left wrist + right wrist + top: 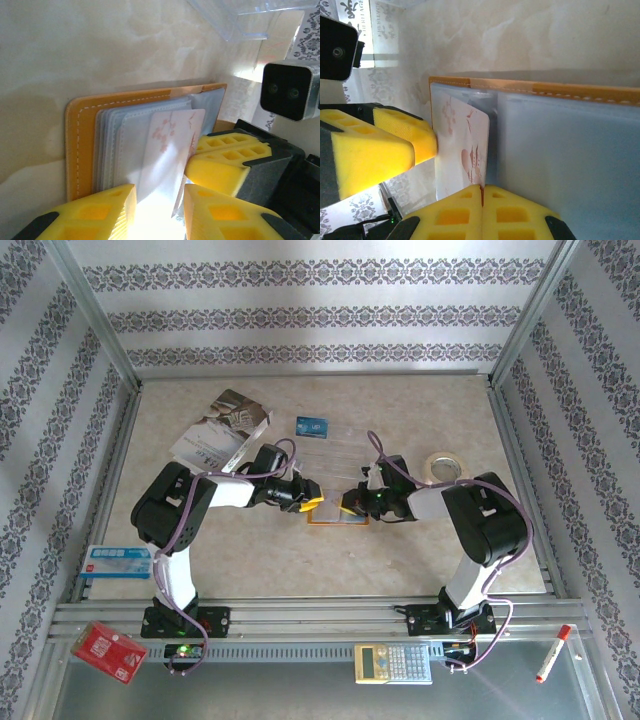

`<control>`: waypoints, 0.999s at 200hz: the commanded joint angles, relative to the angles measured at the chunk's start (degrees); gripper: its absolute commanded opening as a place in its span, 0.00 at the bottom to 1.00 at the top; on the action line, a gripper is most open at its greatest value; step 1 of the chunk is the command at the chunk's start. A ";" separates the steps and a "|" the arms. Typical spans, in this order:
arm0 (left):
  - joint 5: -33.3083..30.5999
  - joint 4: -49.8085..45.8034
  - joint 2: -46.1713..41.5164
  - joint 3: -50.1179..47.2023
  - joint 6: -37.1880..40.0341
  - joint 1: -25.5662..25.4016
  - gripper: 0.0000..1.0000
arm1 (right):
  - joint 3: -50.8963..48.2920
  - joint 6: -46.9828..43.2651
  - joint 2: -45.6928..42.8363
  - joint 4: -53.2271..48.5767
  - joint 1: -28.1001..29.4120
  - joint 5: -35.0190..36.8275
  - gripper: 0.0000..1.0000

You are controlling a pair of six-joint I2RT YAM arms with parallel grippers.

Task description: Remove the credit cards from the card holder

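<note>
Seen from above, the left tool (306, 502) and the right tool (350, 503) meet almost tip to tip over the card holder (338, 519). The holder lies open on the tabletop (260, 550), just under and between them. This view gives the layout but not how the jaws stand. A blue credit card (313, 426) lies flat beyond both tools, well apart from them, beside a clear plastic box (345, 452).

The left wrist view supplies the close detail. The holder's orange cover with white stitching lies ahead of the left tool, its blue-grey pocket leaves fanned. A pale credit card (172, 145) with a pink blossom print sticks out of the pockets toward the tool. Its near end runs into the gap between the two yellow fingers (105, 212). The jaws stand part-way apart, but glare washes out the card's near end, so I cannot tell whether they press on it. To the right of the left tool, the right tool's fingers rest on the holder's right-hand part.

The right wrist view settles the other side. The right tool's jaws are fully together on the right-hand edge of the pale credit card, which runs down between them, with a thin orange sliver at the seam between them. I cannot tell whether that sliver is pinched. To this tool's left, the left tool's fingertips (422, 137) touch the edge of the pale credit card.
</note>
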 commanded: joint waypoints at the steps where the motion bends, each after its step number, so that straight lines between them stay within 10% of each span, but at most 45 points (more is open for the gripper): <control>1: -5.92 -10.39 0.94 -0.72 3.96 0.74 0.33 | -1.49 -2.82 -2.71 -2.90 -1.21 1.11 0.00; 129: -3.13 -8.42 -2.45 3.05 3.35 0.56 0.32 | -6.25 -7.40 -16.99 -7.11 -6.32 0.39 0.00; 200: -0.12 4.36 -9.26 5.58 -1.10 -1.06 0.53 | -1.07 -5.10 -24.62 -4.82 -8.11 -5.94 0.00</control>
